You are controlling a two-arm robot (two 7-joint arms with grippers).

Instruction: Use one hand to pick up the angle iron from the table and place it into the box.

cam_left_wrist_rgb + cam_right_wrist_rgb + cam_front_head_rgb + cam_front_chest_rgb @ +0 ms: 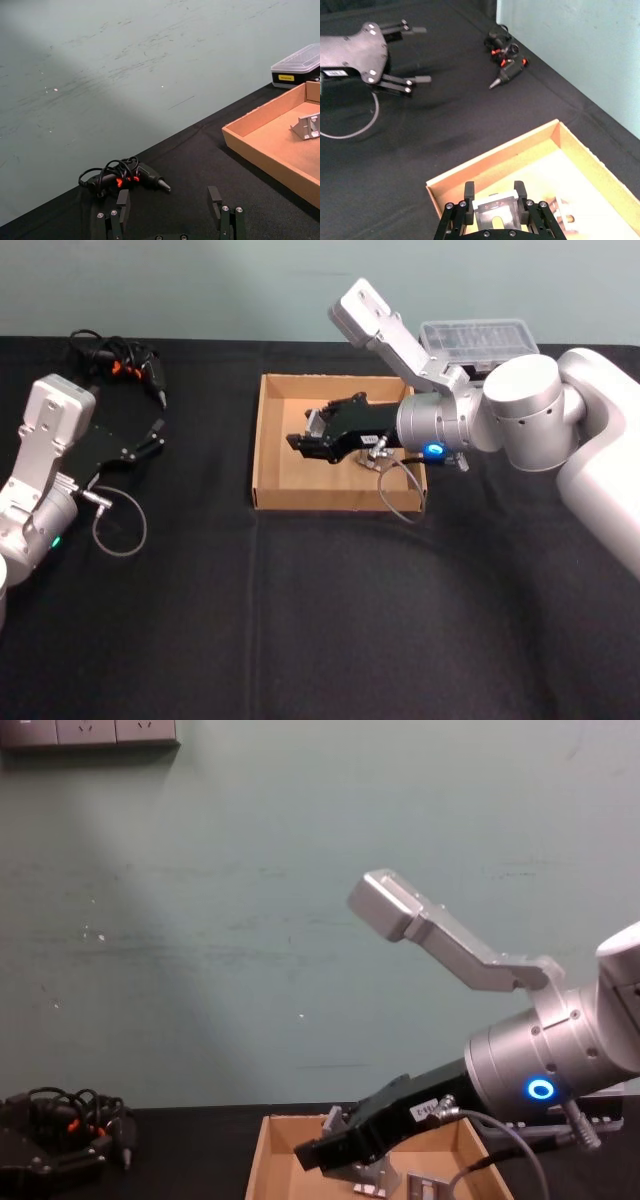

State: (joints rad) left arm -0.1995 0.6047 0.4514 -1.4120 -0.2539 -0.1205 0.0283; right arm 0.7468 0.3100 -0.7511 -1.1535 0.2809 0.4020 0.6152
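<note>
Angle iron (495, 214) clamped in right gripper (494, 191) above box (470, 167).

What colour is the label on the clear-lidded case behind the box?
Yellow, on the black base of the clear-lidded case; the left wrist view shows it best.

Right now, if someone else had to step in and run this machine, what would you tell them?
Right gripper: over the box, shut on an angle iron, not yet released.
Left gripper: open, holding nothing, parked over the table on the left, near a black tool with a coiled cord.
Done: at least one other angle iron already lies in the box.
Left: let go of the held bracket inside the box and pull the right arm back.
A clear-lidded case sits behind the box; it is not the target.
</note>
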